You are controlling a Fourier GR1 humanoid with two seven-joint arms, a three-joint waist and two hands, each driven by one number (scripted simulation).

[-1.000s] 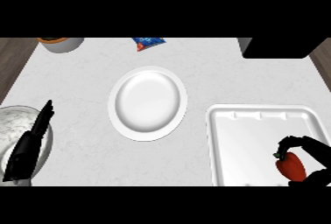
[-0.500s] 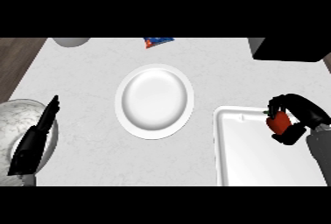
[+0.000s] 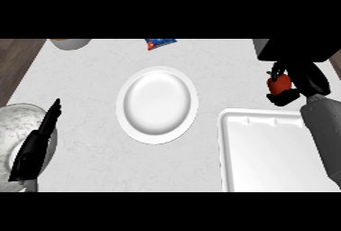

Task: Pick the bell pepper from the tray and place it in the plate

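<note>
A red bell pepper (image 3: 279,83) with a green stem hangs above the counter, beyond the far edge of the white tray (image 3: 266,153). My right hand (image 3: 303,81) is curled round it, fingers on both sides. The white plate (image 3: 157,104) lies at the middle of the counter, well to the left of the pepper, with nothing on it. My left hand (image 3: 40,142) rests at the lower left, fingers straight and pointing away, over the edge of a grey bowl.
A grey marbled bowl (image 3: 16,131) sits at the left edge. At the back stand a small bowl (image 3: 70,43), a blue and red packet (image 3: 160,43) and a black box (image 3: 296,49) at the far right. A wooden floor strip runs along the left.
My right hand has lifted the bell pepper out of the tray and carried it up and away, past the tray's far edge. The left hand has kept its pose.
</note>
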